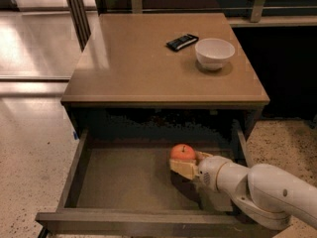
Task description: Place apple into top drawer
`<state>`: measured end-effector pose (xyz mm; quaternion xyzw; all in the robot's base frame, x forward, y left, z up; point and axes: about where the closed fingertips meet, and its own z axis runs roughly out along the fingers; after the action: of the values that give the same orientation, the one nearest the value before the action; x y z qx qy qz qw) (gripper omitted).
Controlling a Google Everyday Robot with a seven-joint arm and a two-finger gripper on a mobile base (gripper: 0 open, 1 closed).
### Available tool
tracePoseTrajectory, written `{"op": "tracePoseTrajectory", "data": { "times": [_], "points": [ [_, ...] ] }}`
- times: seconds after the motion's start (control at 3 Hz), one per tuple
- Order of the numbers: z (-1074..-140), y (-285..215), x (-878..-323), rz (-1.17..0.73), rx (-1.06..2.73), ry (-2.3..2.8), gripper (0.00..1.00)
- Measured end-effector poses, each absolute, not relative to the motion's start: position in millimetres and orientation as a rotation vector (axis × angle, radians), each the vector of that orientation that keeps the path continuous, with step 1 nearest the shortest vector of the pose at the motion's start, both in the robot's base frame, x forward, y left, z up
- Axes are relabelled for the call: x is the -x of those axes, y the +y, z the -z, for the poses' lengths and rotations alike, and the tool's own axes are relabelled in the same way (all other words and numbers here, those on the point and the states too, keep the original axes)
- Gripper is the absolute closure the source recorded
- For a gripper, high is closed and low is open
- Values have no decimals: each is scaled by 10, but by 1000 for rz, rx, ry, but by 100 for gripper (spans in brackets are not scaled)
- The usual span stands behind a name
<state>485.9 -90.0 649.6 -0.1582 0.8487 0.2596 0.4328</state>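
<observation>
Camera view shows the gripper point(184, 165) closed on the apple point(183, 152), holding it inside the open top drawer point(124, 180), right of the middle and a little above the bottom, probably to set it down softly.

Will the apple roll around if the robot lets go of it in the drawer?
Probably a little: the apple is round, and the top drawer has a flat, bare bottom. The drawer's walls should stop it. It looks firm and smooth, so it probably won't squash in the hand, which holds it over the drawer's floor.
</observation>
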Motion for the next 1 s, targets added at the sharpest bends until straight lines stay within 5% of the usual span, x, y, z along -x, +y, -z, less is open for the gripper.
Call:
{"op": "tracePoseTrajectory", "data": {
  "times": [1.0],
  "points": [
    [-6460,-895,-4873,-646,400,2122,35]
  ]
}}
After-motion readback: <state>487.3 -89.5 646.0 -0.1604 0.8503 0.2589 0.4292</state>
